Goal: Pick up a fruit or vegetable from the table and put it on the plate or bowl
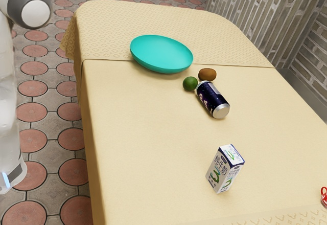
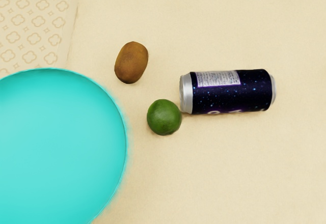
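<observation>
A lime (image 1: 190,83) and a kiwi (image 1: 207,74) lie on the worktop (image 1: 153,148) just beside the teal plate (image 1: 161,53), close to a toppled can (image 1: 213,99). I cannot tell whether the hand is clenched or released.

We've got a tan desk (image 1: 143,133) here: teal plate (image 1: 161,53) far back, lime (image 1: 190,83) and kiwi (image 1: 207,74) beside it, tipped can (image 1: 213,99), carton (image 1: 225,169) nearer.

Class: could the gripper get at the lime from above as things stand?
Probably yes: the lime lies bare, with nothing over it. The soda can crowds one side; the kiwi and teal plate lie apart, leaving the other sides free.
</observation>
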You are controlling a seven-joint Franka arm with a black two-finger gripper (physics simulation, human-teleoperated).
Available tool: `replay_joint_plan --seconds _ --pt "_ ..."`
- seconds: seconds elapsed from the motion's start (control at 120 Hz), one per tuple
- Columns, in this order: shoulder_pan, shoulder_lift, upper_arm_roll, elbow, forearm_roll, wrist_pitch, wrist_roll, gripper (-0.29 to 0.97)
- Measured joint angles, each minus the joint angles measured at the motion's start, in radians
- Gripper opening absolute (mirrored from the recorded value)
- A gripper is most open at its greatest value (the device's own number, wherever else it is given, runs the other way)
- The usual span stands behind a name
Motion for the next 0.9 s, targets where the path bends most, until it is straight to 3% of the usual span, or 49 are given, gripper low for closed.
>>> replay_joint_plan --seconds 0.133,0.258,0.467,0.5,0.558,0.617,0.733,0.9 --pt "-0.057 -0.038 -0.104 0.04 0.03 -0.037 0.069 0.66" --pt "-0.084 0.021 -0.169 0.049 0.076 -0.036 0.119 0.66" --pt "-0.192 0.036 -0.183 -0.009 0.112 -0.058 0.161 0.66" --pt "-0.199 0.019 -0.182 -0.062 0.115 -0.058 0.166 0.66" --pt "-0.221 -0.089 -0.179 -0.284 0.118 -0.006 0.174 0.66" --pt "-0.175 -0.168 -0.177 -0.434 0.143 0.053 0.187 0.66" --pt "-0.212 -0.253 -0.177 -0.557 0.22 0.133 0.22 0.66" --pt "-0.296 -0.322 -0.167 -0.701 0.257 0.188 0.238 0.66"
